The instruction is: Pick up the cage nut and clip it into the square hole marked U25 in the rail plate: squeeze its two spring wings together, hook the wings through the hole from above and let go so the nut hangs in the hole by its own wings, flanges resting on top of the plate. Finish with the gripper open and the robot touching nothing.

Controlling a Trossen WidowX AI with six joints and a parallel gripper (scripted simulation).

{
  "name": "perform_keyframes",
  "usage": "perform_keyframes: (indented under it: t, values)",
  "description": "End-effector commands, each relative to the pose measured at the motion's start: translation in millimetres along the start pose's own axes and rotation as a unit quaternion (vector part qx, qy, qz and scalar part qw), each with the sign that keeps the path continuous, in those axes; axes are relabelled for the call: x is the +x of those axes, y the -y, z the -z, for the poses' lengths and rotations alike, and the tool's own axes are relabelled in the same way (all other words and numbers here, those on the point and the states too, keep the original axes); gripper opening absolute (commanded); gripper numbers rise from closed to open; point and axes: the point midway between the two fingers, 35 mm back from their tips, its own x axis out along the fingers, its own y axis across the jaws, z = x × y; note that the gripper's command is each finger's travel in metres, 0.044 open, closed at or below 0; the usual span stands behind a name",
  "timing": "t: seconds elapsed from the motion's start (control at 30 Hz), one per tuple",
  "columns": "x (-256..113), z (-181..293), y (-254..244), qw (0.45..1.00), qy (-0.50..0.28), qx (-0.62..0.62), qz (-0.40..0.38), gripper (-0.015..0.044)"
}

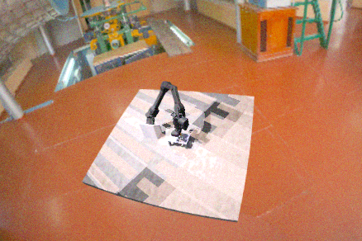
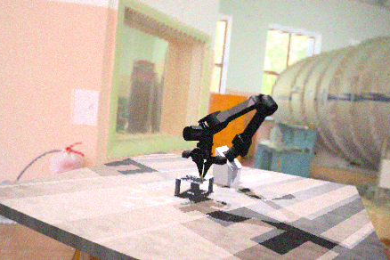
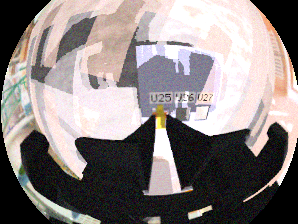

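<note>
The pincer (image 1: 177, 134) (image 2: 201, 174) (image 3: 160, 117) is pinched on the small yellow nut (image 2: 201, 178) (image 3: 160, 120), I think to keep its two springy wings squeezed in so they can fit the hole. The nut is right by the U25 sign (image 3: 160, 98), left of the other signs in the wrist view, at the rail plate (image 1: 181, 139) (image 2: 190, 178) (image 3: 175, 85). The plate stands on legs above the tabletop (image 1: 125, 165) (image 2: 99, 214) (image 3: 105, 35), maybe to give the wings room underneath. I can't tell if they are in.

On the tabletop (image 1: 211, 194) (image 2: 99, 227) there are one black robot arm (image 1: 167, 87) (image 2: 237, 109), one small raised plate (image 1: 184, 141) (image 2: 179, 180) (image 3: 175, 80) with three labels, one yellow nut (image 2: 201, 178) (image 3: 160, 120) and one white block (image 1: 152, 131) (image 2: 228, 174).
</note>
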Motion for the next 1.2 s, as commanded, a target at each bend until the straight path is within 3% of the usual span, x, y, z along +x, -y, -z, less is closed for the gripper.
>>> perform_keyframes:
  t: [0.0,0.5,1.0,1.17]
  values:
    - [-1.3,-1.9,0.3,1.000,0.003,-0.004,-0.001,0.0029]
    - [-0.6,-1.9,1.6,1.000,0.003,-0.004,-0.001,0.0029]
    - [0.4,0.2,1.6,1.000,0.000,0.001,-0.001,0.0423]
    - [-10.6,-0.4,2.2,1.000,0.001,0.000,0.000,0.0440]
